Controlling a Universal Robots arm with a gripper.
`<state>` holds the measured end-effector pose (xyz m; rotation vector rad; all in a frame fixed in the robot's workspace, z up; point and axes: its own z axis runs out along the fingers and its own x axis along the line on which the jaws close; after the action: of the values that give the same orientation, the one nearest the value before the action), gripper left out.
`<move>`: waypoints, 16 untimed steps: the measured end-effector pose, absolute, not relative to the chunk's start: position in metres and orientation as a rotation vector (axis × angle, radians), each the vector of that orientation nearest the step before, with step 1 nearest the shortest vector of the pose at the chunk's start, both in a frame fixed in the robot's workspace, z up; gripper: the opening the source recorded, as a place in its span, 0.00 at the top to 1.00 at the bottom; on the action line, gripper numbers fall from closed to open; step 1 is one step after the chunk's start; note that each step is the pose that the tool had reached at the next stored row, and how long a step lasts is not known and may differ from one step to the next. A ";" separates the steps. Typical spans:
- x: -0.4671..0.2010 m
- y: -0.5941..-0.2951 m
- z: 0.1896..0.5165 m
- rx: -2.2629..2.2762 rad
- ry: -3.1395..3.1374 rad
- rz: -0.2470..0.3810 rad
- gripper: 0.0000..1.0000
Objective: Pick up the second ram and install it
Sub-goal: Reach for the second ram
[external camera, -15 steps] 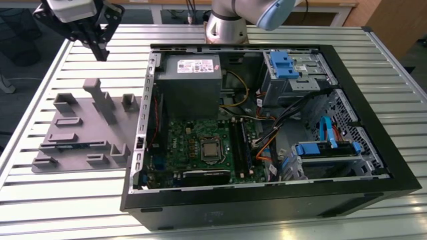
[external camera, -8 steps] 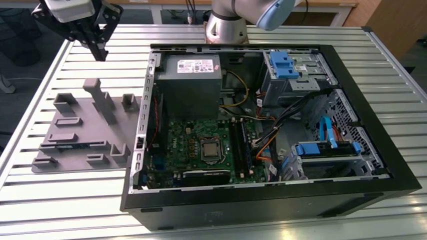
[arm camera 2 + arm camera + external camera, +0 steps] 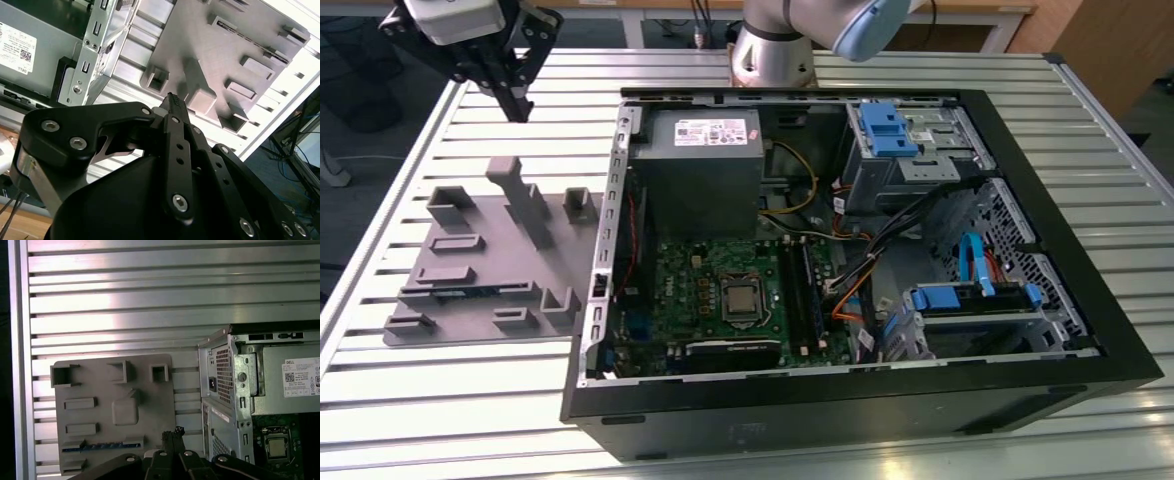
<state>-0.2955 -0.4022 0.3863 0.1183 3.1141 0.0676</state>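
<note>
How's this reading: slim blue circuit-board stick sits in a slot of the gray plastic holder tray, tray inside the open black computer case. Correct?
No. The gray plastic holder tray lies outside the open black computer case, on the slatted metal table beside it, as the exterior view shows. The slim blue circuit-board stick does sit in a tray slot.

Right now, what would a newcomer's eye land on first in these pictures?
The open computer case with its green motherboard dominates the exterior view's right. To its left on the slatted table lies the gray holder tray, a blue ram stick lying in it, and the gripper hangs shut and empty near it.
</note>
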 end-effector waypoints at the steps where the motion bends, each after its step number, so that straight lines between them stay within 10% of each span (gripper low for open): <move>1: -0.296 -0.402 0.386 0.118 3.114 0.068 0.89; 16: -0.304 -0.402 0.386 0.118 3.114 0.068 0.89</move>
<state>-0.3038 -0.4022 0.3863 0.1181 3.1141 0.0675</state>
